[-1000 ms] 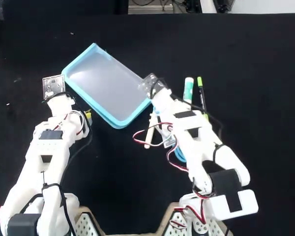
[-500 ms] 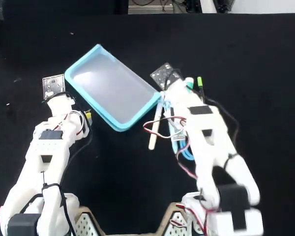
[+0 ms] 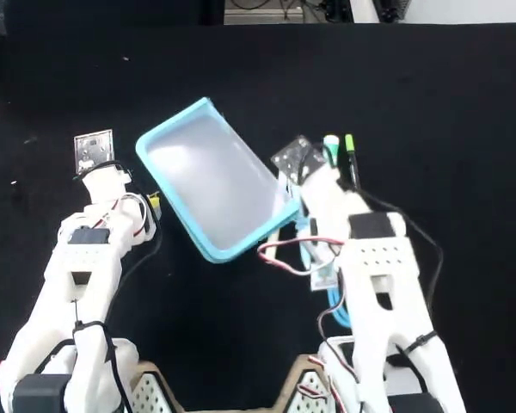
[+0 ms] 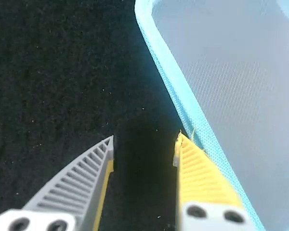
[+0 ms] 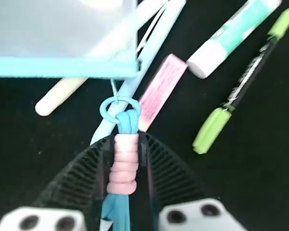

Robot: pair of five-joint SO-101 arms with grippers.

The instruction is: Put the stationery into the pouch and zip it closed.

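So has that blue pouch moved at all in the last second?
Yes. The pouch has swung and slid right, toward the green pen, which lay still; the right pincer grips its zipper cord.

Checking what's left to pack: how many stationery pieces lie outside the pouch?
5, beside the pouch's zipper corner: cream stick, blue pen, pink eraser, glue stick, green marker. Others may be hidden.

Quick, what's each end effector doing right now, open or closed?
Left end effector: open, empty, beside the pouch.
Right end effector: closed on the zipper pull.

Right arm [image 3: 370,258] has swung the pouch [image 3: 215,185] round, apparently pulling its zip cord [image 5: 126,163].
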